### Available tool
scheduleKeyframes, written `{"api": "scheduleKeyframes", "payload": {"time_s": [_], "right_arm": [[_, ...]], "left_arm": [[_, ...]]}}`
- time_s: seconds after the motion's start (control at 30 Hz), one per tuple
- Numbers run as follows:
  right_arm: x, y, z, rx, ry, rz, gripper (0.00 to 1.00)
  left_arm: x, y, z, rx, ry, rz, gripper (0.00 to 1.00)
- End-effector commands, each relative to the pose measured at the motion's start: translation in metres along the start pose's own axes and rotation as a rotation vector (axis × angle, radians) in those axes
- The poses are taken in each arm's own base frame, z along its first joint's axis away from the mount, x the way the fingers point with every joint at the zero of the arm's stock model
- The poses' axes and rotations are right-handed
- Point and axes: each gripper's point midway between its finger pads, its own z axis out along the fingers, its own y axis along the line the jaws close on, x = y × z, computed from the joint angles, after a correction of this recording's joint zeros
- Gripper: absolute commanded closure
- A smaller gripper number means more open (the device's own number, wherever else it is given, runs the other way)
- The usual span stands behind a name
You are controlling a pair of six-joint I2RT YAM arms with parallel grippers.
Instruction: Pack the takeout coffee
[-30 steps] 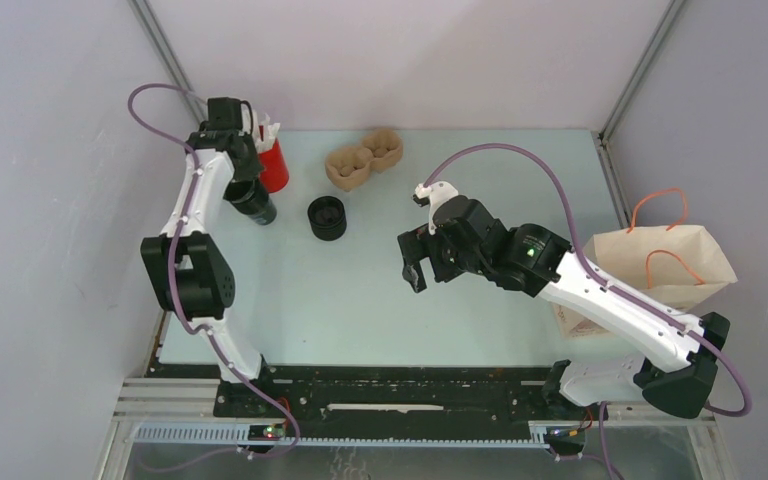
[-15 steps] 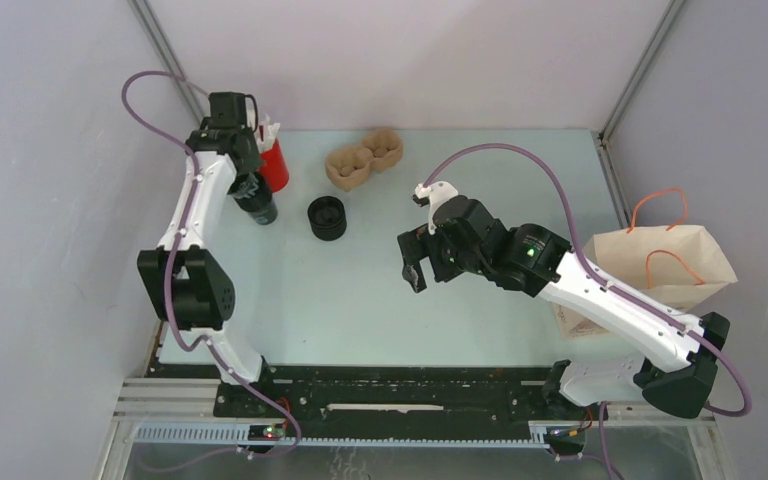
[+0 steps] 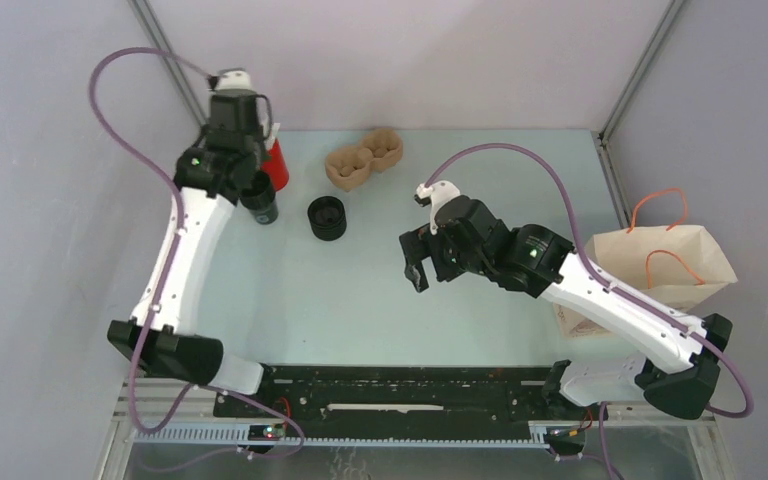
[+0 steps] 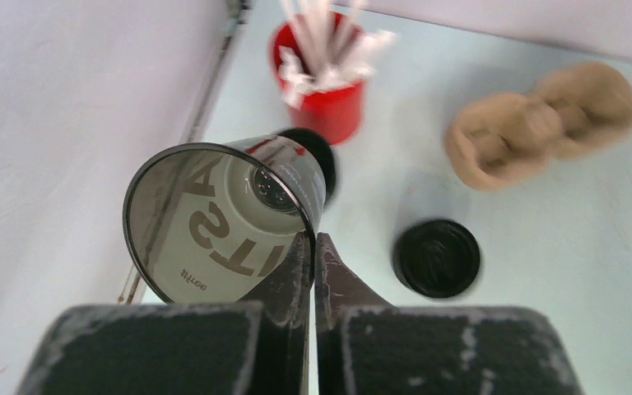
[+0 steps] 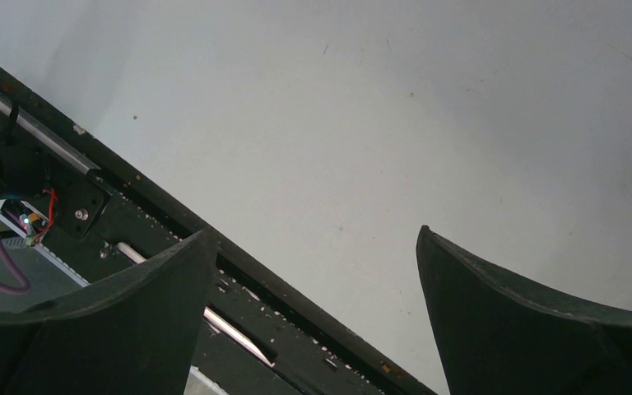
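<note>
The takeout coffee is a clear tapered cup [image 4: 206, 222], tilted with its open mouth toward the left wrist camera and brownish lettering showing through its wall. My left gripper [image 4: 313, 243] is shut on the cup's rim, one finger inside and one outside. From above, this gripper [image 3: 250, 183] and the cup [image 3: 260, 203] are at the table's far left, beside the red cup. A dark round shape [image 4: 321, 156] sits just behind the held cup. My right gripper [image 3: 415, 265] hovers open and empty over mid-table; in its wrist view, the right gripper [image 5: 317, 239] shows bare table and the black front rail.
A red cup of white sticks [image 3: 275, 165] [image 4: 325, 90] stands right by the held cup. A squat black round piece [image 3: 327, 218] [image 4: 436, 257] lies to its right. A brown pulp cup carrier [image 3: 363, 160] [image 4: 543, 123] sits at the back. A brown paper bag [image 3: 665, 265] lies at the right edge.
The left arm has stretched out and risen, its elbow swinging down and left, with the cup still pinched. The right arm has not moved.
</note>
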Motion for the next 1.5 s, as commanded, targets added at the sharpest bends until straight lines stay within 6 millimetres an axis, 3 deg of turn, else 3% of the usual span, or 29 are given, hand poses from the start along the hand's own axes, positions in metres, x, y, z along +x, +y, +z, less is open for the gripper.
{"api": "scheduleKeyframes", "payload": {"time_s": [0.0, 0.13, 0.27, 0.4, 0.57, 0.8, 1.47], "right_arm": [[-0.012, -0.009, -0.019, 0.038, -0.075, 0.003, 0.00], [-0.014, -0.024, -0.029, 0.095, -0.130, 0.041, 0.00], [-0.017, -0.044, -0.055, 0.160, -0.201, 0.085, 0.00], [-0.017, -0.056, -0.088, 0.148, -0.293, 0.112, 0.00], [-0.009, -0.067, -0.104, 0.148, -0.333, 0.150, 0.00], [-0.004, -0.069, -0.110, 0.140, -0.342, 0.172, 0.00], [-0.006, -0.069, -0.108, 0.130, -0.344, 0.164, 0.00]], "left_arm": [[0.028, -0.033, -0.057, 0.050, -0.009, 0.159, 1.00], [0.113, -0.096, -0.084, 0.274, 0.089, 0.238, 1.00], [0.185, -0.147, -0.116, 0.384, 0.136, 0.372, 1.00], [0.231, -0.191, -0.142, 0.473, 0.164, 0.466, 1.00], [0.273, -0.241, -0.169, 0.594, 0.216, 0.554, 1.00], [0.302, -0.273, -0.177, 0.620, 0.238, 0.662, 0.99], [0.324, -0.277, -0.175, 0.638, 0.300, 0.713, 0.90]]}}
